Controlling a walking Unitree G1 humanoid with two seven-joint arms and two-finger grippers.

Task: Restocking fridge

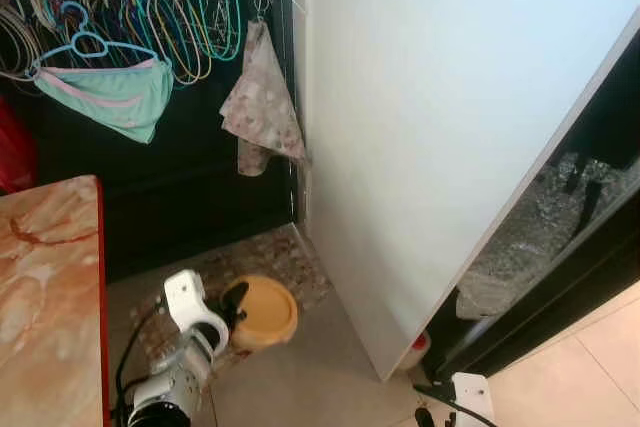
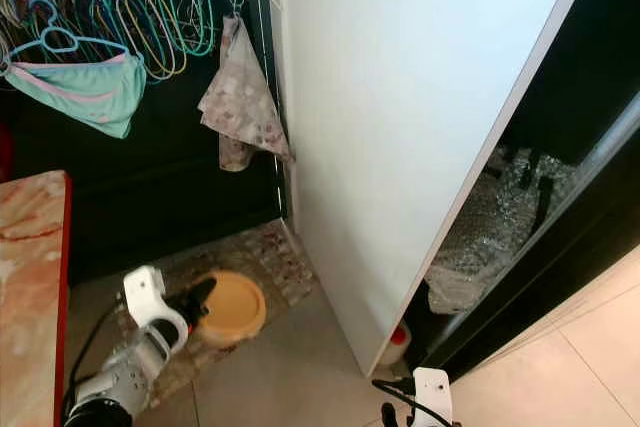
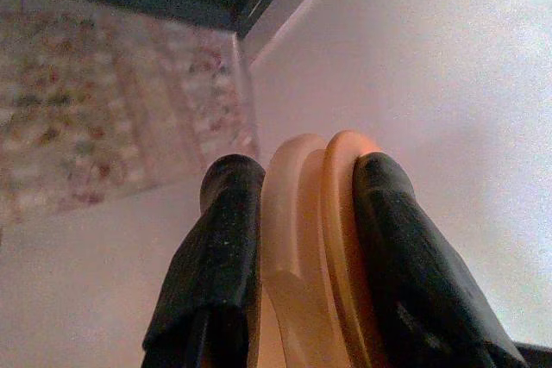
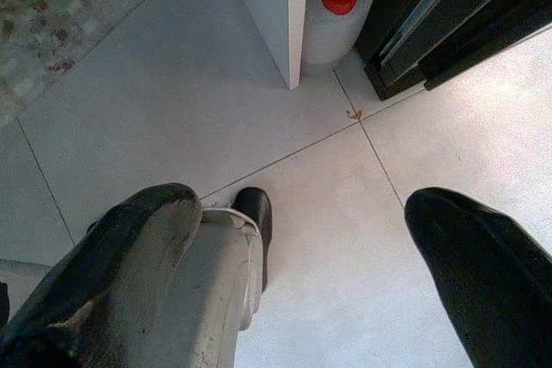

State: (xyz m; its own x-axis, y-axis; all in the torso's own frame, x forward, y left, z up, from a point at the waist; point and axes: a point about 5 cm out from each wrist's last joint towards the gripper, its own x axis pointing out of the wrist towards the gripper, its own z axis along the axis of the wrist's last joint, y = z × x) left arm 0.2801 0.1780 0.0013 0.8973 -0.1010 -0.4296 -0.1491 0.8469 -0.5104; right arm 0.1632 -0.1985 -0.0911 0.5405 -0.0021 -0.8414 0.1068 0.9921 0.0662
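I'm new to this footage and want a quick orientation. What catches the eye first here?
The big white door stands open across the middle, with a dark gap behind it on the right. Low on the left, the left gripper is shut on an orange-lidded container. A green garment hangs on a hanger at the upper left, and a red-capped bottle stands on the floor by the door's foot.

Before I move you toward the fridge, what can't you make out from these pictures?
- Dark space behind the door: the open white door covers most of it; past its edge there is only a crinkled silvery bag in shadow.
- Orange container in the left tool: seen edge-on in the left wrist view, contents hidden.
- Red-capped bottle: cut off by the frame's top edge in the right wrist view, label unseen.
- Right tool: holds nothing.
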